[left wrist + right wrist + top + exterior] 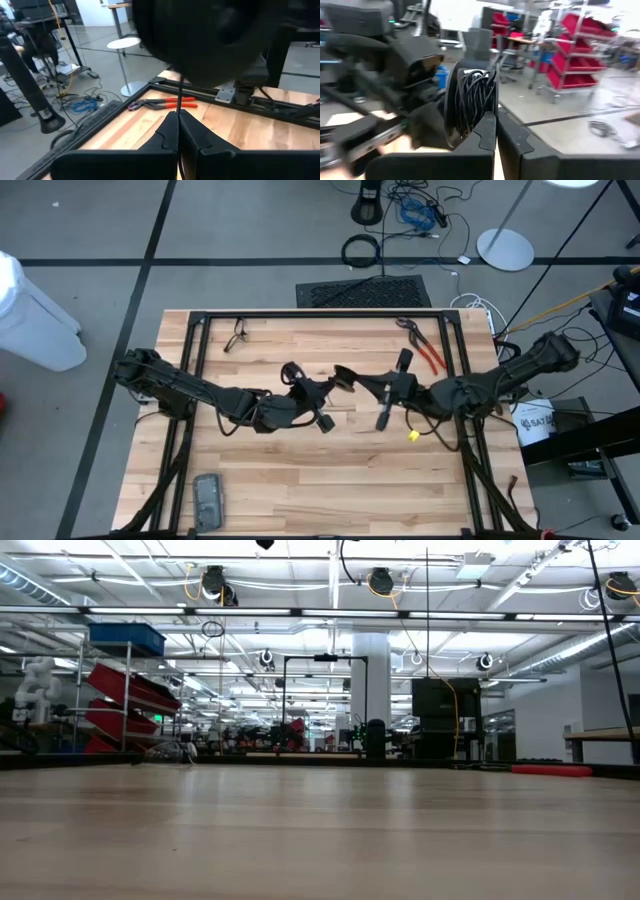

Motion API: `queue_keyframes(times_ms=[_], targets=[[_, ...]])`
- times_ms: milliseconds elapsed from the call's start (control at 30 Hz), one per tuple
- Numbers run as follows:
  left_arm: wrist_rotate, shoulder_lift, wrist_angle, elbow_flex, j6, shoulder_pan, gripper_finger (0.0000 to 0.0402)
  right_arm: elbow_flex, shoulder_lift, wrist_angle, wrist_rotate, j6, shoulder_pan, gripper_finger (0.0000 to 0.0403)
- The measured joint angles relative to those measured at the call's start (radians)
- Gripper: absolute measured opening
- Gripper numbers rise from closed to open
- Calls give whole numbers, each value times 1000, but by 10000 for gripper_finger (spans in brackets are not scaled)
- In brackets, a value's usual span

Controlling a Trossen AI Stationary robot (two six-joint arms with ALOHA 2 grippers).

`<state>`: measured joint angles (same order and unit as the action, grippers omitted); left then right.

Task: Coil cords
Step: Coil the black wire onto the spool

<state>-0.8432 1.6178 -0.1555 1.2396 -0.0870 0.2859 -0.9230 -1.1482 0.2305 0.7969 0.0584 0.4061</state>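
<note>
High view first, moving from the left: a flat grey slab-like device (207,502) lies on the pale wooden slat table (300,480) at about seven o'clock, and a small dark wire tool (237,334) sits near the table's far edge at about eleven o'clock. The left arm reaches in from nine o'clock, its left gripper (300,385) raised over the middle of the table with fingers pressed together. Meeting it from three o'clock, the right gripper (345,376) is also closed. Between the two, only a small dark tangle shows from above. Red-handled metal pliers (425,348) lie at about one o'clock, and a small yellow tag (412,435) hangs below the right arm.

Right wrist view gives what the overhead camera cannot: the thin black flexible cord (472,100) is bunched in glossy, roughly round loops, pinched at its lower edge between the right gripper's matte dark fingers (485,135), with the left arm's boxy body just behind.

Left wrist view shows a single taut strand of that cord (178,97) rising from its own clamped fingers (167,132), with the pliers beyond on the planks.

Low view shows bare tabletop and the workshop behind; neither gripper nor cord appears there.
</note>
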Motion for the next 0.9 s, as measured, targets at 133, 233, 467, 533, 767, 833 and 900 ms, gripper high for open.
queue_keyframes(times_ms=[133,233,467,533,767,833,900], targets=[[22,0,-3,0,-15,-13,1,0,-55,98,68,67,-9,0],[27,15,-19,0,-36,-20,1,0,-92,144,113,109,-13,0],[71,87,-132,0,-31,-37,1,0,-151,183,210,192,-26,0],[72,102,-155,0,-31,-41,1,0,-159,175,237,212,-28,0],[74,104,-181,0,-15,-35,1,0,-164,82,253,248,-34,0],[74,104,-187,2,-6,-33,1,0,-163,64,255,253,-34,0],[74,104,-187,2,-4,-30,1,0,-163,45,252,261,-34,0]])
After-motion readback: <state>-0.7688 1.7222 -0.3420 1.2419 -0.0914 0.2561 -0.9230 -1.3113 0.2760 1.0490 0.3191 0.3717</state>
